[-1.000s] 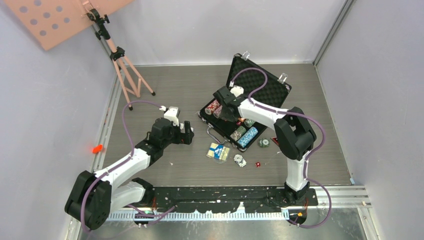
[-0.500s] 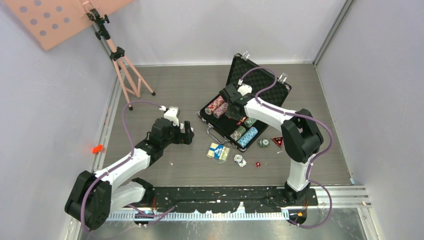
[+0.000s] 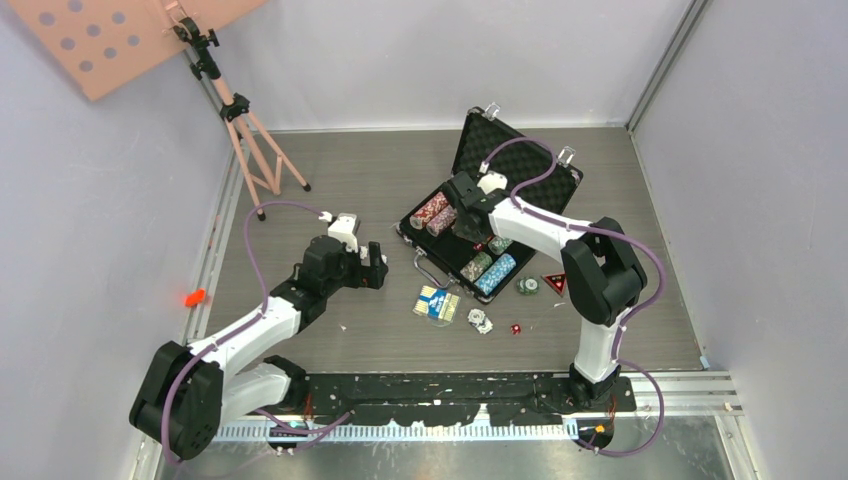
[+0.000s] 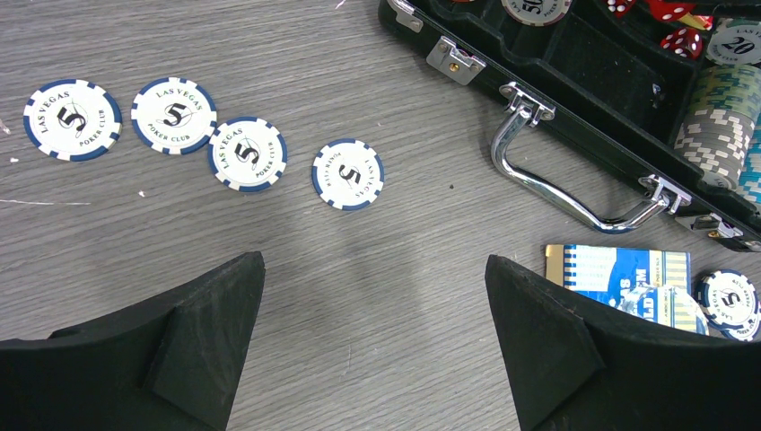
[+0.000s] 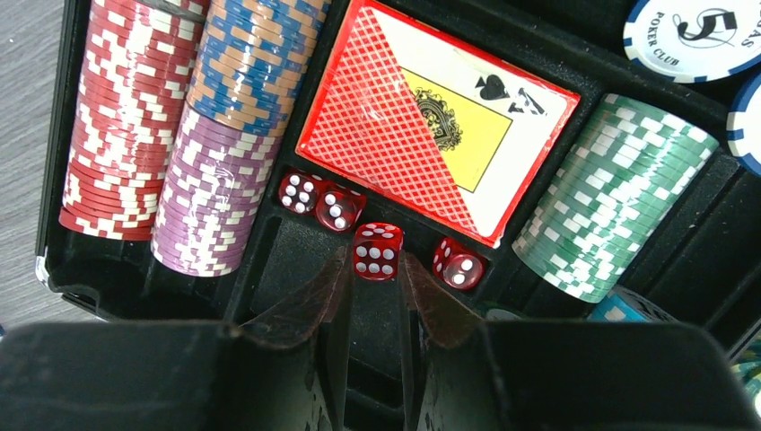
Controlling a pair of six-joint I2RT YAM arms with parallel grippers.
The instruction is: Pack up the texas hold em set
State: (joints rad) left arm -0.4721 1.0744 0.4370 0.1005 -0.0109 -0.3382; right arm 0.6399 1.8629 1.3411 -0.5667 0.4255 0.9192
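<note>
The right jaws, narrow, pinch a red die (image 5: 377, 251) over the briefcase's (image 5: 287, 256) dice slot, with three other dice (image 5: 334, 208) alongside and the red card deck (image 5: 431, 117) just beyond. The left jaws stand wide above the worktop (image 4: 359, 296), four blue-edged chips (image 4: 348, 174) ahead.

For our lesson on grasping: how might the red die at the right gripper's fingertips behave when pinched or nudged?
The red die looks hard and glossy, so it could slip from a pinch. As a tiny cube it is probably light and tumbles briefly if nudged.
</note>
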